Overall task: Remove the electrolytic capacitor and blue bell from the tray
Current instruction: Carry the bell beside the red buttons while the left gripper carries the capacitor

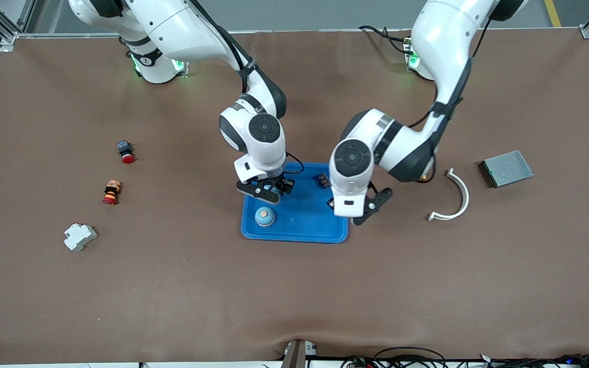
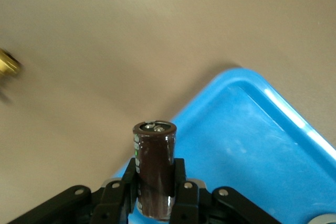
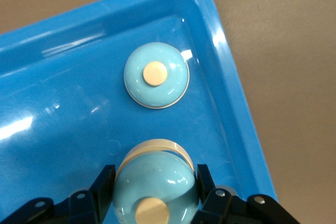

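Both parts are gripped but neither is set down: the left end effector (image 2: 155, 203) holds the capacitor (image 2: 154, 169) over the tray (image 1: 304, 225) edge, and the right end effector (image 3: 156, 195) holds one bell (image 3: 156, 190) over the tray, where a second bell (image 1: 264, 216) rests.

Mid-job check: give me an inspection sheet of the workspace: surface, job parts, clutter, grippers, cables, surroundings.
Surface: brown table, flat.
Job's things: blue tray; capacitor lifted; one blue bell lifted; second bell and a small dark part lying in the tray.
Clutter: red-capped button, orange-and-red button and white block toward the right arm's end; white curved strip and grey box toward the left arm's end.
Grippers: left gripper shut on the capacitor over the tray's edge; right gripper shut on the bell over the tray.
Cables: bundle at the table edge nearest the camera.
Surroundings: metal frame post at a table corner.
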